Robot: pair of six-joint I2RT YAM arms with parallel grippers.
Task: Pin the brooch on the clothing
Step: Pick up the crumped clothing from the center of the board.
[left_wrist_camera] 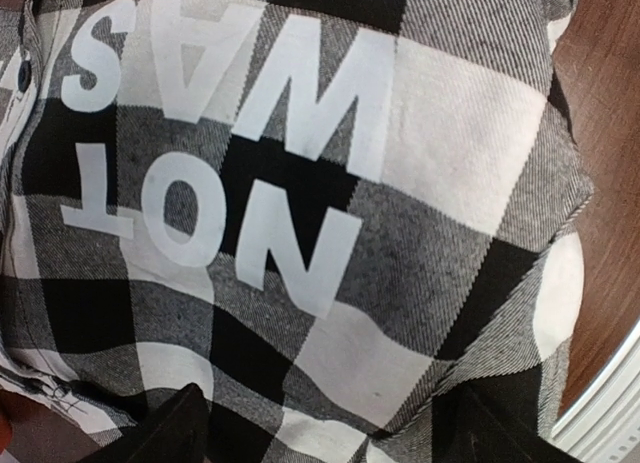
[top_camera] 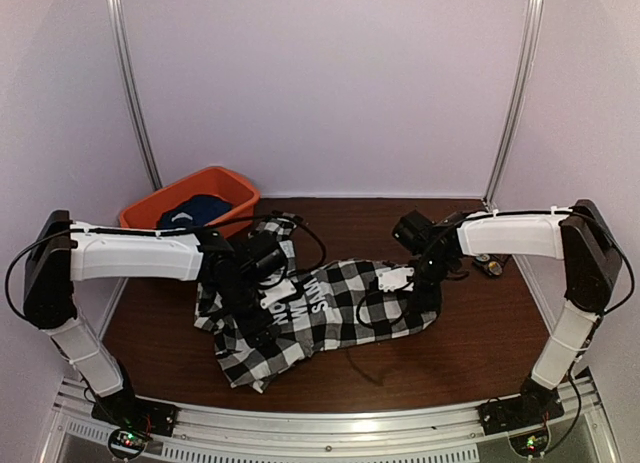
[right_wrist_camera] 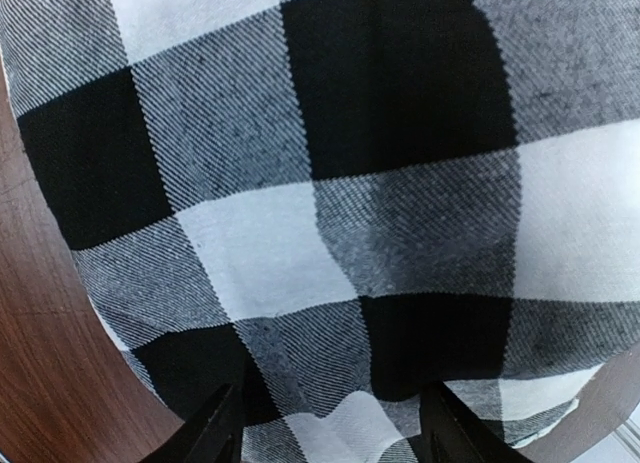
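Shirt: the checked shirt [top_camera: 320,308] is lying rumpled in the middle of the counter [top_camera: 420,368], with its white lettering [left_wrist_camera: 220,153] facing up on the left part.
Brooch: no brooch is showing on the cloth in any view, so nothing is appearing as pinned.
Left claw: the left claw [left_wrist_camera: 330,438] is hanging close above the lettering, with its fingers standing wide and holding nothing.
Right claw: the right claw [right_wrist_camera: 335,433] is hanging low above the plain checks on the right part of the shirt. Its fingers are standing apart at a middle width, with only flat cloth under them.
Small object: a small object [top_camera: 490,266] is lying near the right edge of the counter, beside the right arm. It is too small to tell whether this is the brooch.
Tub: an orange tub [top_camera: 215,183] is standing at the back left with a dark blue garment [top_camera: 195,211] inside, apart from the shirt.
Done: as I am judging it, only the shirt is lying ready with both claws above it.
Left: taking the brooch, bringing it to the cloth and fastening it. Nearly the whole task is remaining.
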